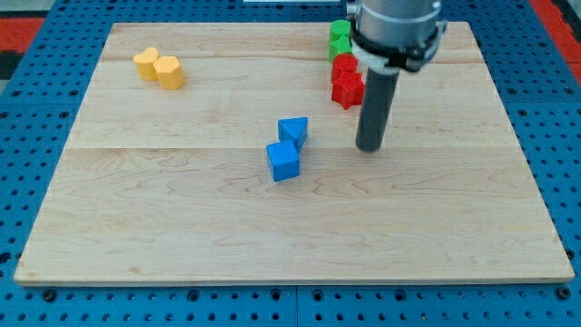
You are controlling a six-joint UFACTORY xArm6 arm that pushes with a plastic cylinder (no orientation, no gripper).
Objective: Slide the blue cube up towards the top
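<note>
My tip (369, 147) is down on the surface (182, 209), right of the blue cube (283, 161); no claw here. The blue triangle (293, 130) touches the cube's top. Best route, I'd say: swing below the cube, push upward.

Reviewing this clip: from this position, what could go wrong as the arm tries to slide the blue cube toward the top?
1. The blue triangular block sits touching the blue cube on its upper side, so an upward push would likely carry both along.
2. My tip stands to the view's right of the cube, not below it; approaching directly risks knocking the cube leftward.
3. The red blocks lie close beside the rod and could be bumped.
</note>
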